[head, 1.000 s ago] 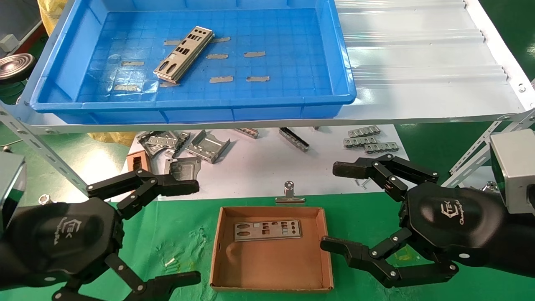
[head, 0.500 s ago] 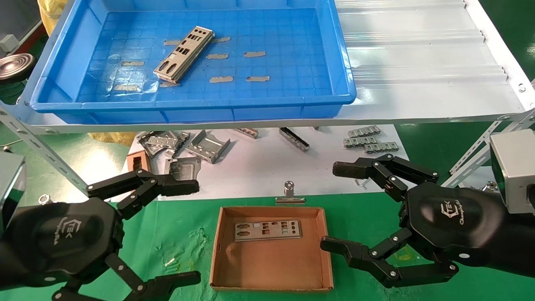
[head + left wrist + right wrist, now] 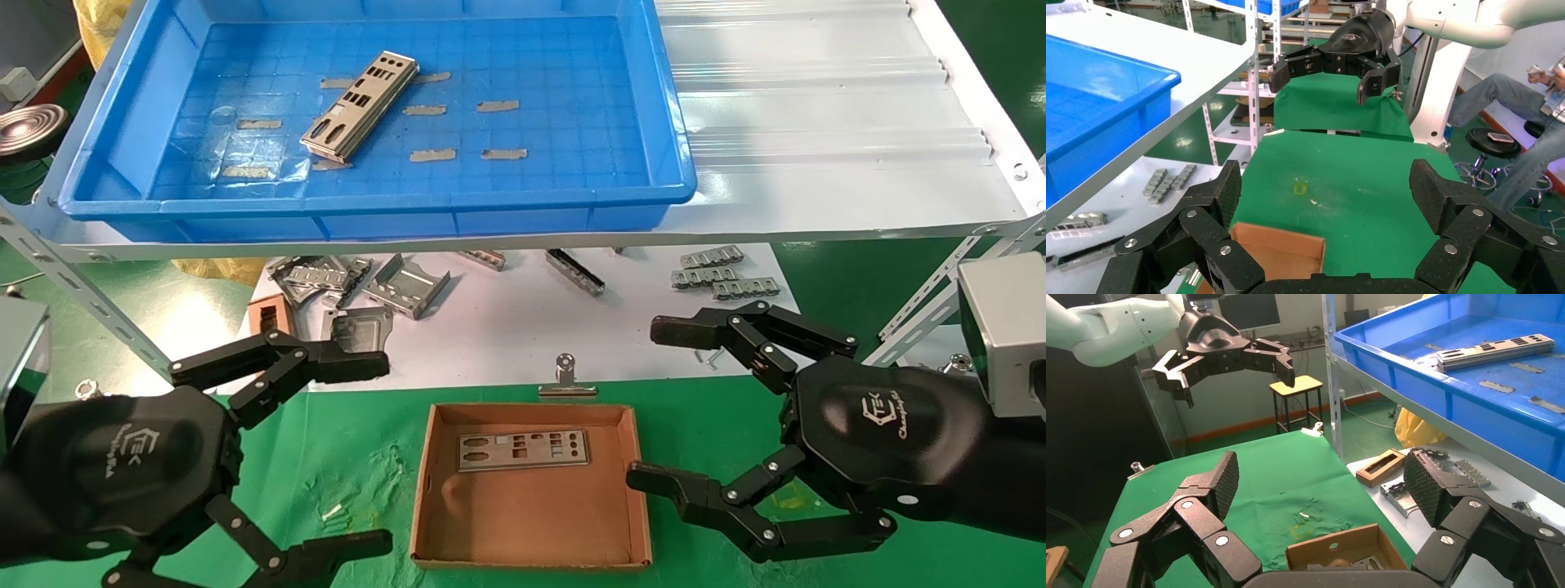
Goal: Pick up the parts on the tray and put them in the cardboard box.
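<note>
A silver-grey punched plate (image 3: 358, 104) lies slanted in the blue tray (image 3: 670, 131) on the upper shelf; it also shows in the right wrist view (image 3: 1496, 349). The cardboard box (image 3: 531, 523) sits on the green mat at the front centre with one plate (image 3: 523, 450) lying flat in it. My left gripper (image 3: 376, 453) is open and empty, low to the left of the box. My right gripper (image 3: 654, 404) is open and empty, just right of the box. Each wrist view shows its own open gripper over the mat: the left (image 3: 1324, 190) and the right (image 3: 1321, 481).
Bent metal brackets (image 3: 404, 286), slotted strips (image 3: 719, 273) and a small brown frame piece (image 3: 268, 314) lie on the white sheet under the shelf. A binder clip (image 3: 565, 380) sits behind the box. Angle-iron shelf legs (image 3: 923, 306) stand at both sides.
</note>
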`<state>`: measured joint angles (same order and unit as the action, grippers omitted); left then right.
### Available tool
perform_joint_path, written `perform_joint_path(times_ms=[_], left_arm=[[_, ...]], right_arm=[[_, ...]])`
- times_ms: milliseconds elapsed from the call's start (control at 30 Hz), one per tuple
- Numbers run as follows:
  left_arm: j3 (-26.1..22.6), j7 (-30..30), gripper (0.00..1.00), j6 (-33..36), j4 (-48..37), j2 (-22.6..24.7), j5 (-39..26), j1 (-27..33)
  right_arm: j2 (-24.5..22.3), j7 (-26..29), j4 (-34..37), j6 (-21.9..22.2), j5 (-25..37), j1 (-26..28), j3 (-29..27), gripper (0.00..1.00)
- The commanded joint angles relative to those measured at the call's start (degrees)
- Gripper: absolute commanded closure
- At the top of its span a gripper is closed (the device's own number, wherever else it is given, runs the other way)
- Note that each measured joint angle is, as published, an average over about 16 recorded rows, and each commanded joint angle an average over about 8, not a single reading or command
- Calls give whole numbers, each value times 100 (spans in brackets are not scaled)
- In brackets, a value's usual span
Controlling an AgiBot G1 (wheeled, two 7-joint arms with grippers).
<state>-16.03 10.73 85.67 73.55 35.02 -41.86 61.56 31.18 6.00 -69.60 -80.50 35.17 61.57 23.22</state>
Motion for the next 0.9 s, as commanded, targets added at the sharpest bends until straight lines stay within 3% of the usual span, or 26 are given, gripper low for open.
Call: perform_joint_path(times_ms=[33, 900], left_arm=[[0, 0, 0, 0, 0, 0, 0, 0], [0, 0, 0, 0, 0, 0, 0, 0]], right_arm=[[0, 0, 0, 0, 0, 0, 0, 0], [0, 0, 0, 0, 0, 0, 0, 0]])
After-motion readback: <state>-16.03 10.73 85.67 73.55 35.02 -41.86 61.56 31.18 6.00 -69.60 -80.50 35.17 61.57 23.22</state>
